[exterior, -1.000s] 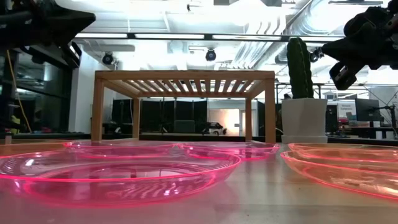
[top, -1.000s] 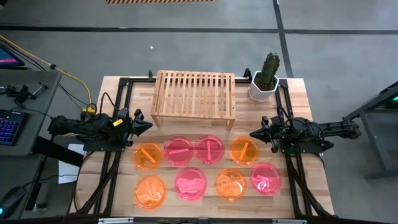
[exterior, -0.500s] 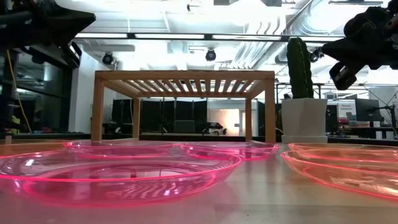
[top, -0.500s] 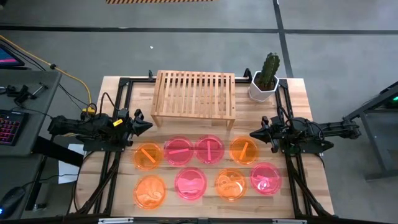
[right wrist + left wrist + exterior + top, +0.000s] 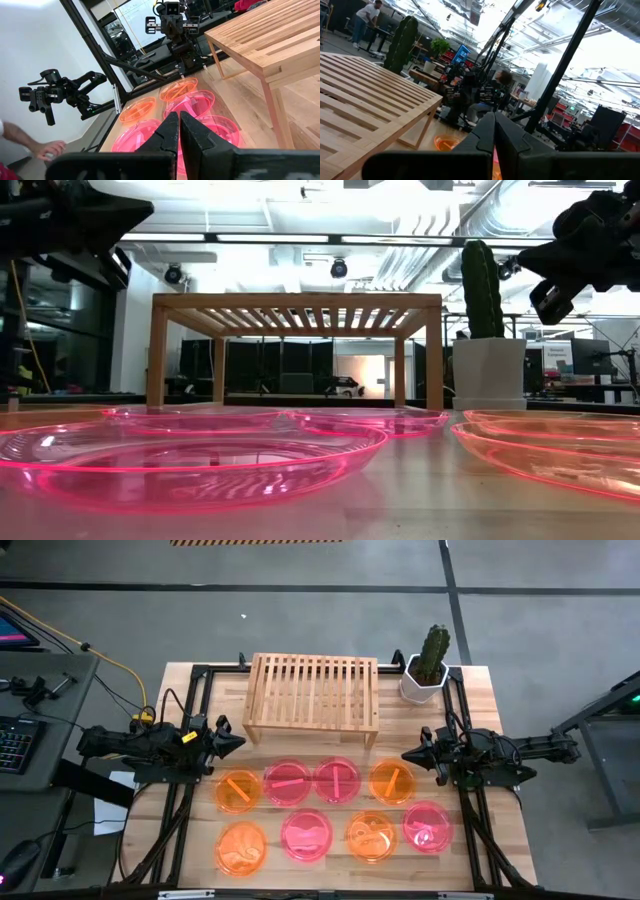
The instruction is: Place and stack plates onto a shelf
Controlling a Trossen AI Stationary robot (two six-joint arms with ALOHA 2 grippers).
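Eight plates lie flat on the wooden tabletop in two rows. Far row in the high view: orange (image 5: 239,790), pink (image 5: 288,782), pink (image 5: 337,779), orange (image 5: 392,781). Near row: orange (image 5: 241,847), pink (image 5: 306,835), orange (image 5: 371,836), pink (image 5: 427,826). The shelf (image 5: 313,695) stands on its short legs behind them, its slatted top bare. My left gripper (image 5: 238,743) hovers shut above the table's left side, beside the far row. My right gripper (image 5: 408,754) hovers shut above the right side, near the right orange plate. Neither touches anything.
A potted cactus (image 5: 428,666) in a white pot stands at the far right corner, right of the shelf. Black frame rails (image 5: 184,802) run along both table sides. A desk with a keyboard (image 5: 14,745) sits left of the table. A person's hand (image 5: 45,148) shows beyond the table.
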